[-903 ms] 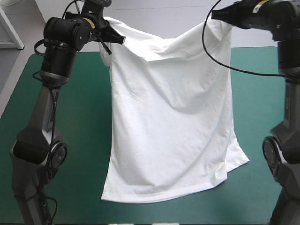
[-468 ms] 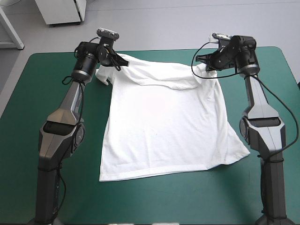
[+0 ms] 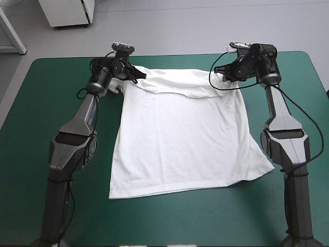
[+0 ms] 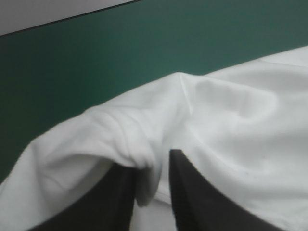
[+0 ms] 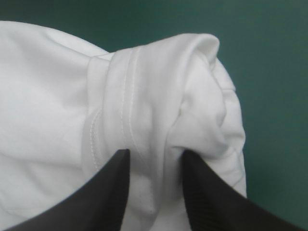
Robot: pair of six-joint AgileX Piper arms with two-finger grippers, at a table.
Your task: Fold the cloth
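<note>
From above, the jaws letting go of the white short-sleeved T-shirt (image 3: 180, 134) are too small to read; the teal-green tabletop (image 3: 31, 103) is cut off at its near edge.

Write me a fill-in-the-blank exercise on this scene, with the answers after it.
The T-shirt is ____ in colour.
It lies spread on the ____ table cover.
The left gripper and the right gripper are each letting go of its end nearest the table's ____ edge.
Missing words: white; teal-green; far.
</note>
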